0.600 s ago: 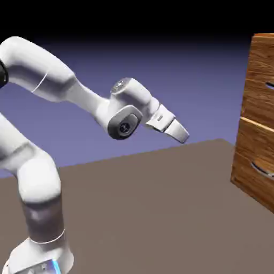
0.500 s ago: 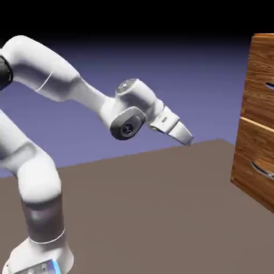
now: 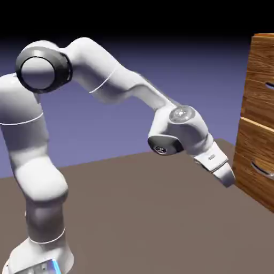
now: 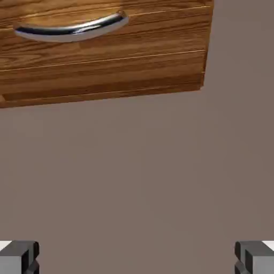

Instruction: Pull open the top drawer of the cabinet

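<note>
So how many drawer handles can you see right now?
2 in the exterior view, both cut off at the right edge: one on the top drawer, one on the lower drawer. More may be out of frame.

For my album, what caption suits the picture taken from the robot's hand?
Open tool looking down at the brown table, the cabinet and a silver drawer handle ahead.

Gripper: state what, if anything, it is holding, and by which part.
Nothing is held. The gripper is open, with only bare table between its fingertips, short of the cabinet.
</note>
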`<state>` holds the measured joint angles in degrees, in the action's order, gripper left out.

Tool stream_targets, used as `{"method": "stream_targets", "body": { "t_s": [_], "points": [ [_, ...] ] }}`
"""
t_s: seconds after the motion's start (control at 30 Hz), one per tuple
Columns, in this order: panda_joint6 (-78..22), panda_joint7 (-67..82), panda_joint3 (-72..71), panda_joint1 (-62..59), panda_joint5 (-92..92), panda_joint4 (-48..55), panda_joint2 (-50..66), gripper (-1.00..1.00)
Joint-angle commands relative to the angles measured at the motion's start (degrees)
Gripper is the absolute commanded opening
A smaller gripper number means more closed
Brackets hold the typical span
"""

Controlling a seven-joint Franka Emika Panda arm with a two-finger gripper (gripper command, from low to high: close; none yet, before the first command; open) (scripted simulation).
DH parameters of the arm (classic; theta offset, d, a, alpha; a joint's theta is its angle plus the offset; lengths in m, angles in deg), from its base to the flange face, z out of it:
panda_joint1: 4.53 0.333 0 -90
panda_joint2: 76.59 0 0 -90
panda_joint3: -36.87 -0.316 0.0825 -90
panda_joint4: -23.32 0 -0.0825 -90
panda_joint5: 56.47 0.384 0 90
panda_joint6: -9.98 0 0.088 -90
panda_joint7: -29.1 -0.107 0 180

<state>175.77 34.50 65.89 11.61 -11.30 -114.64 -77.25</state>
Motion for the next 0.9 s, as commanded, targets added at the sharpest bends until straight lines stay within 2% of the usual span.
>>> {"method": "stream_targets", "body": {
  "t_s": [0.0,0.87],
  "points": [
    [-0.4,2.5,1.5,0.9,2.4,1.2,1.7,0.0],
    [-11.6,67.3,40.8,22.0,63.5,32.4,45.0,0.0]
  ]
}}
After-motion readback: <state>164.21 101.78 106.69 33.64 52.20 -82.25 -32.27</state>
